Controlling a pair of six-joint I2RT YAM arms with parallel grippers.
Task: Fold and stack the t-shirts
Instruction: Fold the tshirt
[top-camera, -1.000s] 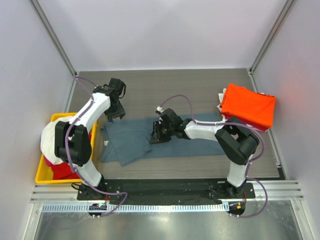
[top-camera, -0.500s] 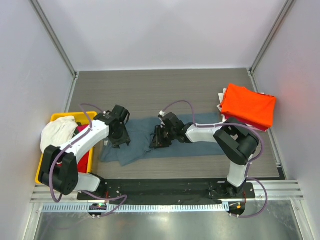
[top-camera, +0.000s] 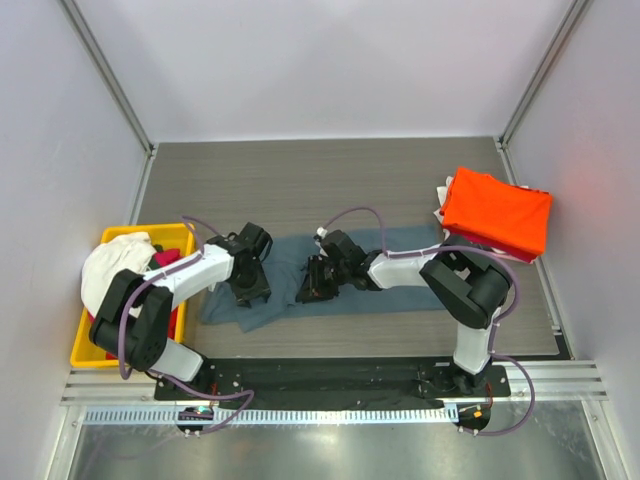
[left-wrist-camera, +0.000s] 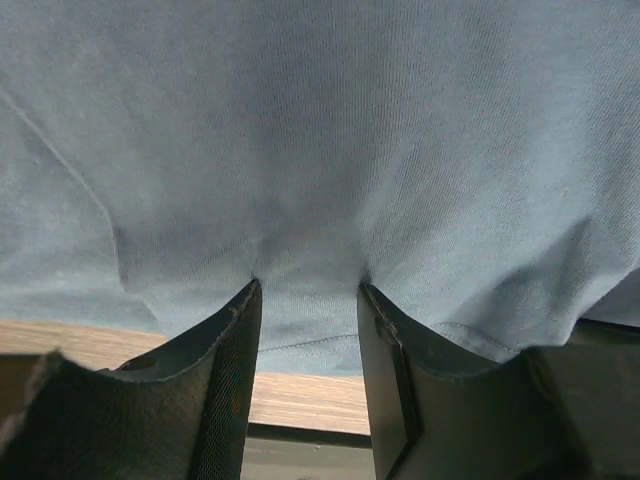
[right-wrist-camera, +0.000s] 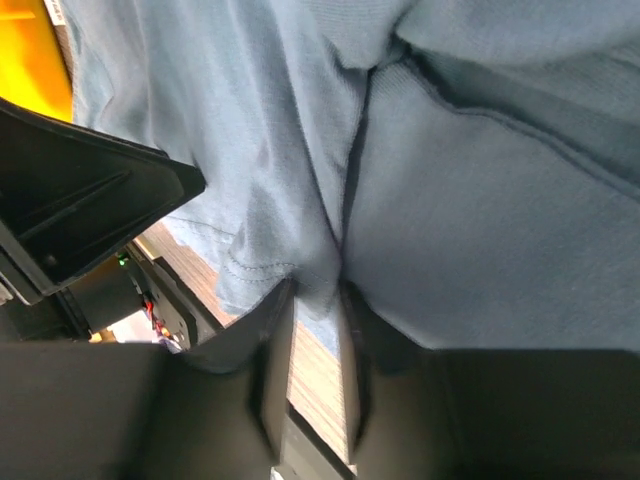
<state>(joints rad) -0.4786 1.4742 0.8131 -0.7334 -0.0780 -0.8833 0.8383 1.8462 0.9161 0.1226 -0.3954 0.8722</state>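
Centrally, the slate blue-grey t-shirt (top-camera: 400, 280) is lying on the grey wood-grain table (top-camera: 330, 175), which pale walls (top-camera: 330, 60) are enclosing on three sides. The left gripper (left-wrist-camera: 306, 295) is open just over it, and the right gripper (right-wrist-camera: 318, 290) is closing on a fold of it. The orange t-shirt (top-camera: 497, 212) is resting folded at far right, and the yellow bin (top-camera: 85, 352) is sitting at left.

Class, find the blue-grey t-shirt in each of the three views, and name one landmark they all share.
Top external: blue-grey t-shirt lies spread out, lower centre.
Left wrist: the t-shirt fills the upper frame.
Right wrist: the t-shirt fills most of the frame.
Shared landmark: wood-grain table beside the shirt's hem.
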